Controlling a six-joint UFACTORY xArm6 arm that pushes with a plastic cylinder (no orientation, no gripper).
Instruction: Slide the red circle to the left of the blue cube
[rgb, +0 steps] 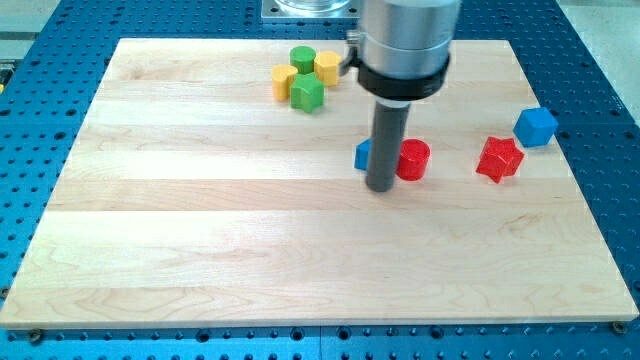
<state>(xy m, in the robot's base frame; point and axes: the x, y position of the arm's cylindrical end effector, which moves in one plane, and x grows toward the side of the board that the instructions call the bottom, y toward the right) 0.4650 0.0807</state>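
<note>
- Two red blocks: the red circle near the board's middle, and a red star to its right.
- Two blue blocks: a blue cube far right, and a blue block, shape hidden, behind the rod.
- Two yellow blocks and two green blocks cluster at the far side.
- My tip has no jaws and holds nothing; it stands just left of the red circle, seemingly touching.

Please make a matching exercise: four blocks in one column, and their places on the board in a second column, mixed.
Blocks:
1. red circle
2. blue cube
3. green star
4. red star

Places:
A. near the view's right edge
B. in the cluster at the view's top
C. just right of my tip
D. below-left of the blue cube

Pairs: 1-C, 2-A, 3-B, 4-D
</note>
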